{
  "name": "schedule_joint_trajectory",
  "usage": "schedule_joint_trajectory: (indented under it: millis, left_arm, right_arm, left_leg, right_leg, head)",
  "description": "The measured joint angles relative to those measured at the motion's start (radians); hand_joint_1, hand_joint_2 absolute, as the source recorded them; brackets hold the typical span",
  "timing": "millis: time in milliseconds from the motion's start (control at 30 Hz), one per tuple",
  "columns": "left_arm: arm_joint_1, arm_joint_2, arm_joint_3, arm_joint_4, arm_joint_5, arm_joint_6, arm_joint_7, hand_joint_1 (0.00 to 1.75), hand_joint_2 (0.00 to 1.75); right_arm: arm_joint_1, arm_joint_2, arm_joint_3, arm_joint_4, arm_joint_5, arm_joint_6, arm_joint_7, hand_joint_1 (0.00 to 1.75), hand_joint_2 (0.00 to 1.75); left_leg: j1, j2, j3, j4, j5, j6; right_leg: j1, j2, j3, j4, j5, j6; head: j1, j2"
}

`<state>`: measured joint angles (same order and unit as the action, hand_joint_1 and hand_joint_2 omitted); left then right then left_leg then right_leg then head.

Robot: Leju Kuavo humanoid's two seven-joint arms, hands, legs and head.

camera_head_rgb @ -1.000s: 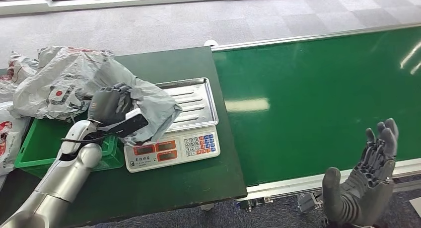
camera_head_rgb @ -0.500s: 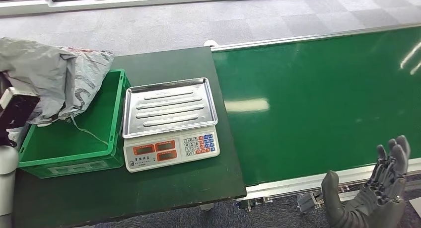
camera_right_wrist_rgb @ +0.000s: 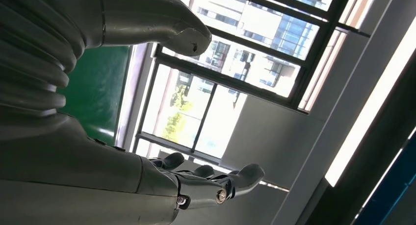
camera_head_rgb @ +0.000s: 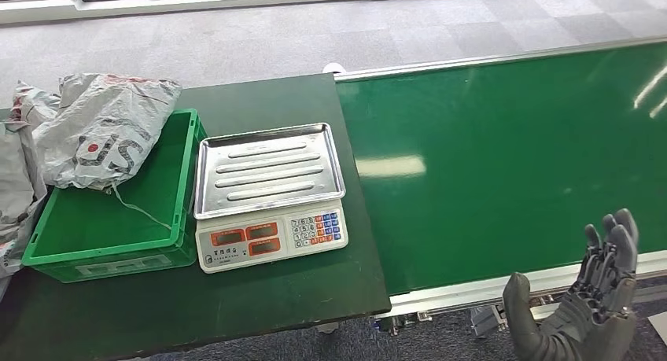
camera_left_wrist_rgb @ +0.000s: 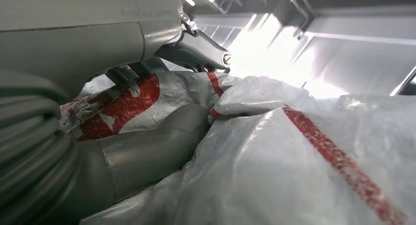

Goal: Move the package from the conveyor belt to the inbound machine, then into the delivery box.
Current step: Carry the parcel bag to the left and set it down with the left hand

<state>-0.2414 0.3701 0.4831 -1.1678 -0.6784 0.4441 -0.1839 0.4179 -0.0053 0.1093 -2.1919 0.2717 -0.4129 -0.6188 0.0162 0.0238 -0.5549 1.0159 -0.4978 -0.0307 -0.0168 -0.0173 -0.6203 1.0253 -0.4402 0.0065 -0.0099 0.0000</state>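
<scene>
Grey package (camera_head_rgb: 102, 133) in green box (camera_head_rgb: 102, 255) bears large dark grey lettering.

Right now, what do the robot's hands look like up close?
The right hand is dark grey, with slim jointed fingers and a thick rounded thumb. A ribbed grey cover wraps its wrist, and small silver screws sit at the knuckles. The left hand has the same smooth grey thumb.

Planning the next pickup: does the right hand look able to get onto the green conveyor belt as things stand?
Probably yes. The right hand hovers open at the near edge of the green conveyor belt, holding nothing, and nothing lies on the belt surface ahead of it.
</scene>
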Motion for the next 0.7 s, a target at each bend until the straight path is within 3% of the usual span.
schedule_joint_trajectory:
  millis: [67,167,300,333,700]
  left_arm:
    - [0.017,-0.002,0.010,0.017,0.006,-0.007,-0.006,1.75,1.75]
    - [0.030,-0.006,0.017,0.038,0.013,-0.028,-0.025,1.33,1.75]
    - [0.033,-0.021,0.016,0.051,0.007,-0.034,-0.039,0.10,1.75]
    - [0.034,-0.025,0.016,0.050,0.006,-0.034,-0.039,0.00,1.75]
    - [0.083,-0.076,-0.004,-0.109,0.044,-0.052,-0.072,0.00,1.75]
  right_arm:
    - [-0.006,0.000,-0.002,0.000,-0.003,0.010,0.000,0.00,1.75]
    - [-0.020,0.000,-0.003,0.004,-0.008,0.015,0.002,0.00,1.75]
    - [-0.043,0.002,-0.009,0.012,-0.010,0.039,0.012,0.00,1.75]
    - [-0.047,0.003,-0.010,0.014,-0.009,0.043,0.012,0.00,1.75]
    - [-0.087,0.005,-0.022,0.054,-0.036,0.058,0.007,0.00,1.75]
  left_leg:
    - [0.000,0.001,-0.002,0.000,-0.001,-0.001]
    - [0.000,0.000,0.003,0.000,0.000,0.000]
    - [0.000,-0.001,0.004,0.000,0.000,0.000]
    - [0.000,-0.001,0.004,0.000,0.000,0.000]
    - [0.000,0.000,0.004,0.000,0.000,0.000]
  right_leg:
    - [0.000,0.001,0.000,0.000,0.000,0.000]
    - [0.000,0.000,-0.001,0.000,0.000,0.000]
    - [0.000,-0.001,0.000,0.000,0.000,0.000]
    - [0.000,0.000,0.000,0.000,0.000,0.000]
    - [0.000,0.000,-0.001,0.000,0.000,0.000]
  head:
    - [0.000,0.000]
    - [0.000,0.000]
    - [0.000,0.000]
    - [0.000,0.000]
    - [0.000,0.000]
